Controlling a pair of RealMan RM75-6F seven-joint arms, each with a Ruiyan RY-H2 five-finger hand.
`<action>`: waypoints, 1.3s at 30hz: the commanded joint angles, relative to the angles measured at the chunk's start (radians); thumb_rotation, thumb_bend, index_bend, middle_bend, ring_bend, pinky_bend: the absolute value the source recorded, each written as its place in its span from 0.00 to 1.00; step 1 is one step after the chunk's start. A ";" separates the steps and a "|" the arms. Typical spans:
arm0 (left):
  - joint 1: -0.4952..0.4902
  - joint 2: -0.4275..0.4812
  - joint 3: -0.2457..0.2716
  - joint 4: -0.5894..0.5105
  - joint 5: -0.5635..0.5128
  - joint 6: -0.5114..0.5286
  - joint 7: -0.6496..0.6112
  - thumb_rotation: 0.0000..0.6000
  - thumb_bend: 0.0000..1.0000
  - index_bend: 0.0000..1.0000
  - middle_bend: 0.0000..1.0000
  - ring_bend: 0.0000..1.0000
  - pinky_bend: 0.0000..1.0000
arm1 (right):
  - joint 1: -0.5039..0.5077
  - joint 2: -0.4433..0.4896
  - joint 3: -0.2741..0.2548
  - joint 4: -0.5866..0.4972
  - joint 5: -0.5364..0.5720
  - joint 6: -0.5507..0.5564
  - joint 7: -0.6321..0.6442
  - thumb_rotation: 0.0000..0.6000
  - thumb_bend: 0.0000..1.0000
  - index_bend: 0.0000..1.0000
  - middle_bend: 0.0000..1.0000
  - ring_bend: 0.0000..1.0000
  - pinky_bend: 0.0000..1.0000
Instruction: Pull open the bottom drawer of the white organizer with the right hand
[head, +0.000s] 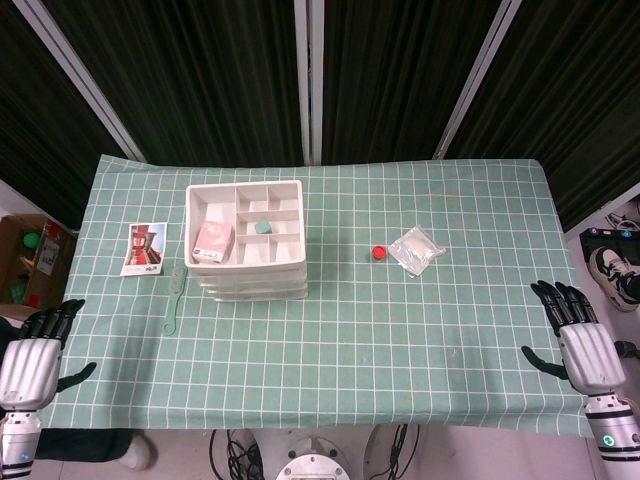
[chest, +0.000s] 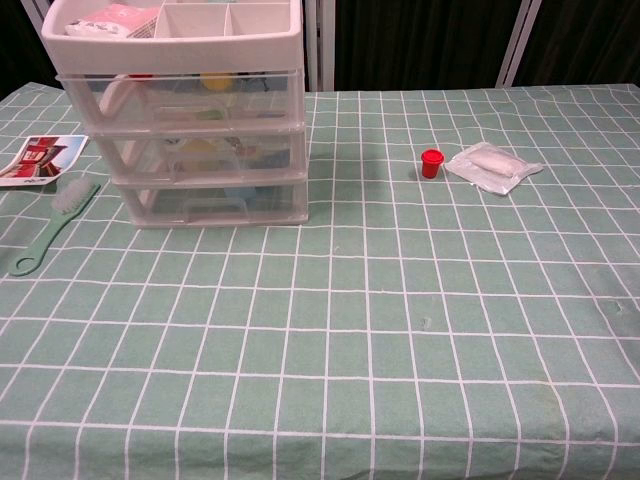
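The right hand (head: 578, 335) is hovering empty, fingers apart, at four o'clock, well apart from the white plastic three-drawer organizer (chest: 190, 120); its clear bottom drawer (chest: 212, 203) is sitting closed. The left hand (head: 32, 352) is hovering spread at eight o'clock.

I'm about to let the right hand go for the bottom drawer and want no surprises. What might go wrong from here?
1. The white organizer stands loose on the cloth with filled drawers; pulling the bottom drawer may drag the whole stack forward, and the left hand is not bracing it.
2. The right hand hovers at the table's far right edge; sweeping across, it could knock the red cap or plastic packet.
3. The drawer front looks smooth, so fingers may slip.
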 joint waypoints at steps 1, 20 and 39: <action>-0.007 -0.002 -0.002 0.002 -0.007 -0.014 0.003 1.00 0.10 0.12 0.15 0.16 0.19 | 0.009 -0.004 0.004 -0.001 0.007 -0.014 -0.003 1.00 0.14 0.00 0.06 0.00 0.07; -0.014 0.006 0.002 -0.018 0.026 -0.006 0.008 1.00 0.10 0.12 0.15 0.16 0.19 | 0.197 -0.051 -0.014 -0.086 -0.160 -0.181 0.245 1.00 0.18 0.00 0.16 0.01 0.11; -0.004 0.004 0.016 0.033 0.030 -0.006 -0.053 1.00 0.10 0.13 0.16 0.16 0.19 | 0.563 -0.478 0.133 -0.056 0.175 -0.678 0.716 1.00 0.47 0.00 0.61 0.54 0.64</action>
